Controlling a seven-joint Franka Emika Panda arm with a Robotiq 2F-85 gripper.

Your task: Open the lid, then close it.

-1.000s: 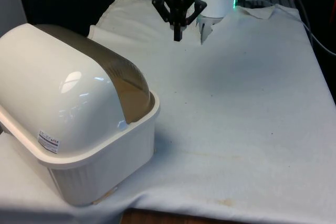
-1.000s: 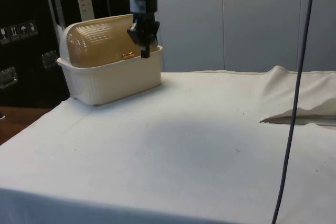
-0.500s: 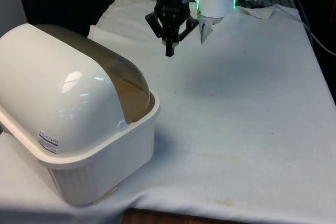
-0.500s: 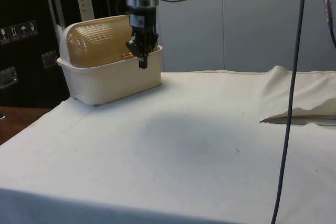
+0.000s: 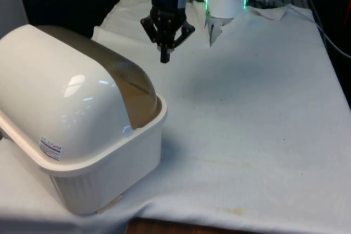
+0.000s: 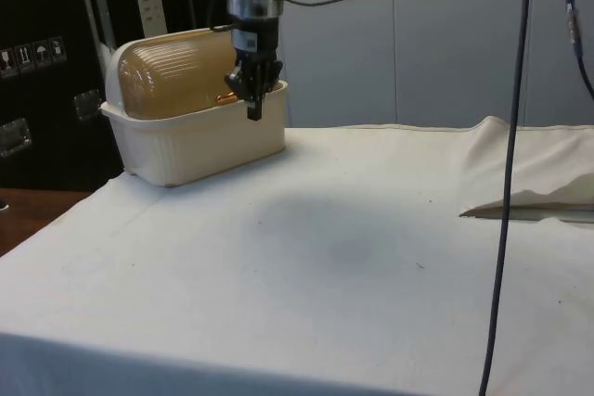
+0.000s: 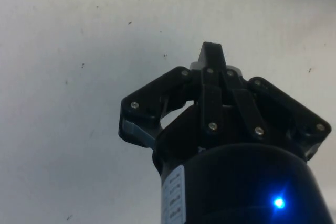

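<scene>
The end effector (image 5: 164,57) hangs above the cloth-covered bench (image 5: 263,113) with its fingers pressed together, gripping nothing. The bread box (image 5: 82,135) sits to its side, towards the front view's left and nearer that camera, its domed lid (image 6: 176,76) down. In the side view the small orange handle (image 6: 225,97) lies just beside the fingertips, so a short sideways reach looks needed.

A lab: cloth-draped test table (image 5: 263,113), hanging cables (image 6: 509,164), dark cases (image 6: 37,71) with handling symbols.
</scene>
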